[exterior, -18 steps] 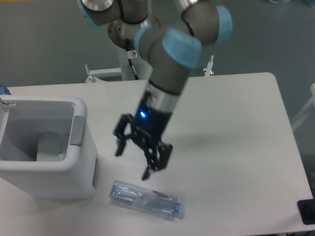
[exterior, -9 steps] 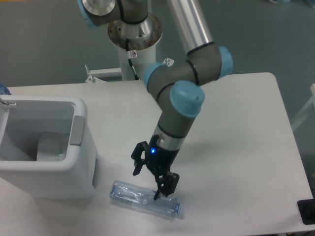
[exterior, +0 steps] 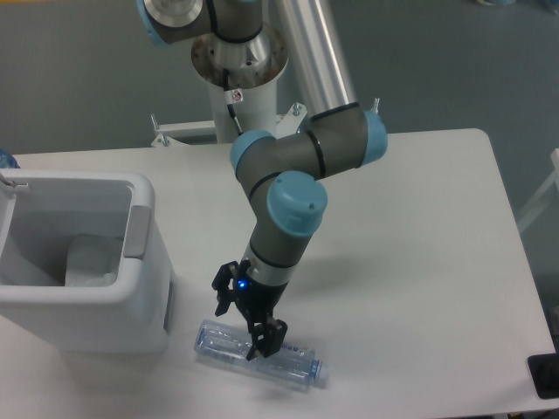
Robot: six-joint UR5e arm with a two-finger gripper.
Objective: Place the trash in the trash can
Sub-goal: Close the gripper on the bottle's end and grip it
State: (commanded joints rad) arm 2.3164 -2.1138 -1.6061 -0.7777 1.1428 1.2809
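A crushed clear plastic bottle (exterior: 279,362) with a bluish label, one piece of the trash, lies flat near the table's front edge. My gripper (exterior: 243,326) is above its left half and open, one finger behind the bottle and the other over its front side. The white boxy trash can (exterior: 140,288) stands at the left, a short gap from the bottle. A pale shape (exterior: 87,262) rests inside it; I cannot tell what it is.
The arm's base column (exterior: 236,78) rises behind the table's far edge, with a small metal bracket (exterior: 159,133) beside it. A black object (exterior: 545,375) sits at the table's front right corner. The table's front edge runs just below the bottle.
The arm has moved down, bringing the open gripper closer to the bottle's left half. The bottle and trash can have not moved.
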